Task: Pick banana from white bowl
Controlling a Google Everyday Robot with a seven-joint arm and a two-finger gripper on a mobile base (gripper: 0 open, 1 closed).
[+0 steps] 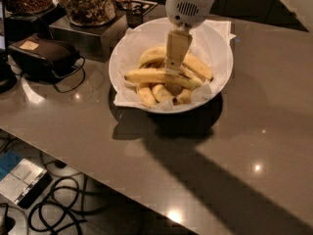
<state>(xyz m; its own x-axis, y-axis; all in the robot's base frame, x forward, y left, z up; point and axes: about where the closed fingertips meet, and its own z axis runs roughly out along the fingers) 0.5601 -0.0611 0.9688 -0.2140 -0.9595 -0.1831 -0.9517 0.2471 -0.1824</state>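
Observation:
The white bowl (220, 40), lined with crinkled white paper, stands on the grey counter and holds several bananas. The long, nearly straight banana (146, 76) lies across the top of the pile, pointing left to right. My gripper (173, 71) comes straight down from above the bowl, its beige fingers (176, 48) partly open above the middle of this banana. A more arched banana (151, 55) lies behind it, and short stubby bananas (146, 95) lie in front.
A glass jar of snacks (88, 1) on a metal box and a dark case (46, 53) with a cable stand left of the bowl. The counter's front edge runs diagonally at lower left, with cables (63, 209) on the floor below.

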